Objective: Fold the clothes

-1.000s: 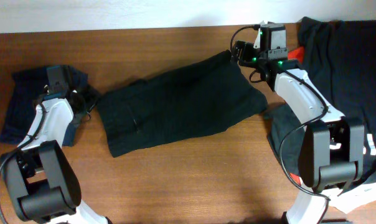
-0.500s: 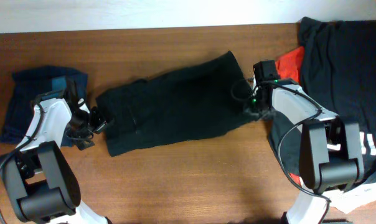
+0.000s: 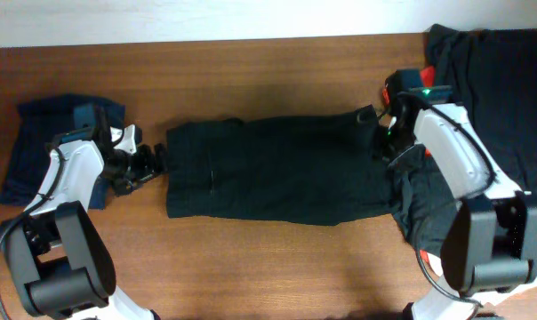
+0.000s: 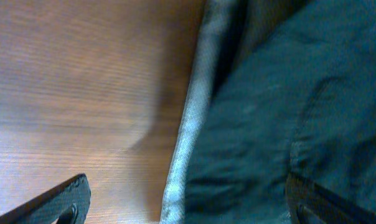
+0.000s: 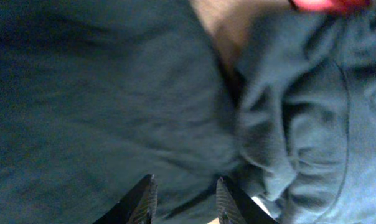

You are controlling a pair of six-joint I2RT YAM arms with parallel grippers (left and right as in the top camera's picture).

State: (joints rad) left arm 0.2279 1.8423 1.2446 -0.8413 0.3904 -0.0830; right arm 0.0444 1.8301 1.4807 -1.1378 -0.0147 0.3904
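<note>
While wide black fabric shorts (image 3: pixel 277 178) lie on the wooden table (image 3: pixel 251 71), left claw (image 4: pixel 189 202) gapes empty; right claw's (image 5: pixel 185 200) grip is unclear.

Overhead evenly lit and sharp, soft shadows — both wrist views dim, blurred.

The left arm (image 3: pixel 73 169) comes up from its base at the near left edge, its white link slanting away and inward to the wrist. There the left gripper (image 3: pixel 151 164) turns to point right, held low. Its fingers (image 4: pixel 66 200) stand wide apart, one at each lower corner of the left wrist view. The right arm (image 3: pixel 453 149) climbs from the near right, arches away, then curls back leftward, with a green light lit on top. The right gripper (image 3: pixel 381 135) points straight down. Its fingers (image 5: pixel 144 198) sit close with a narrow gap between them — whether they pinch anything cannot be told.
</note>
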